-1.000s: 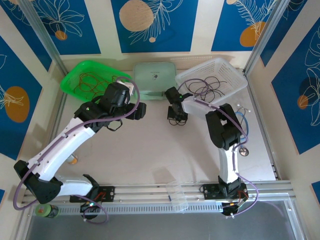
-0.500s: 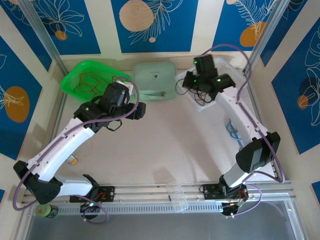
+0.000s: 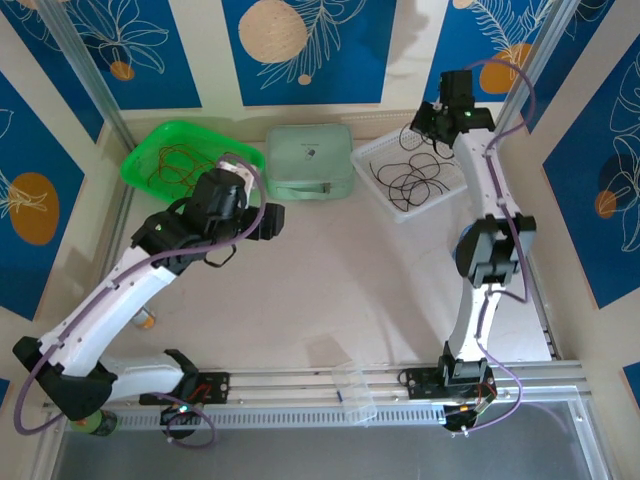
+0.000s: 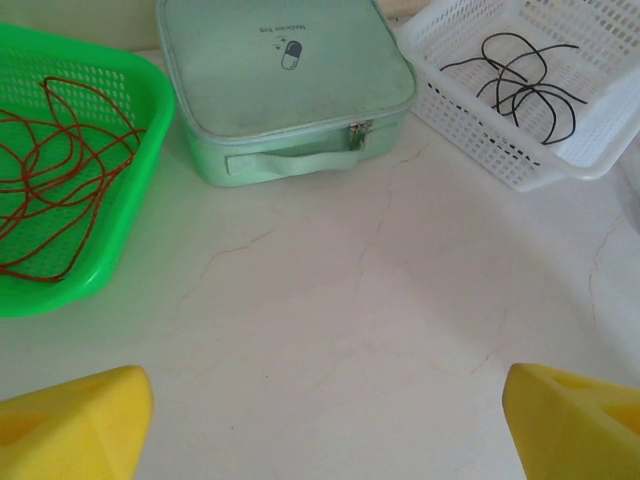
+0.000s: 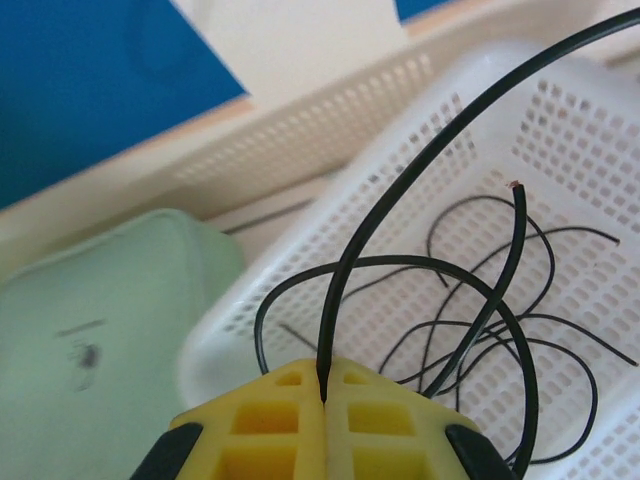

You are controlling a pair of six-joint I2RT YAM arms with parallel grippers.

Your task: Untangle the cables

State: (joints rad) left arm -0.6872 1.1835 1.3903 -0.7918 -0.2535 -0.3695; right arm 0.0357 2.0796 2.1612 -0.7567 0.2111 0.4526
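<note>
Thin red cables (image 3: pixel 178 160) (image 4: pixel 60 170) lie coiled in a green basket (image 3: pixel 140 165) (image 4: pixel 150 100) at the back left. Black cables (image 3: pixel 410 180) (image 4: pixel 520 80) lie in a white basket (image 3: pixel 375 150) (image 4: pixel 450 110) at the back right. My right gripper (image 3: pixel 432 118) (image 5: pixel 324 395) hangs high over that basket's far side, shut on one black cable (image 5: pixel 420 170) that loops down into the white basket (image 5: pixel 330 110). My left gripper (image 3: pixel 268 222) (image 4: pixel 330 420) is open above bare table in front of the mint case, nothing between its yellow fingertips (image 4: pixel 80 425).
A mint zip case (image 3: pixel 310 160) (image 4: pixel 285 90) (image 5: pixel 100 320) sits between the two baskets. A clear plastic cup (image 3: pixel 355 392) stands on the rail at the near edge. A green tape roll (image 3: pixel 90 422) lies by the left arm's base.
The right arm has swung up and back from the table's middle to above the white basket's far side, keeping hold of a black cable. The left arm shifted slightly left.
</note>
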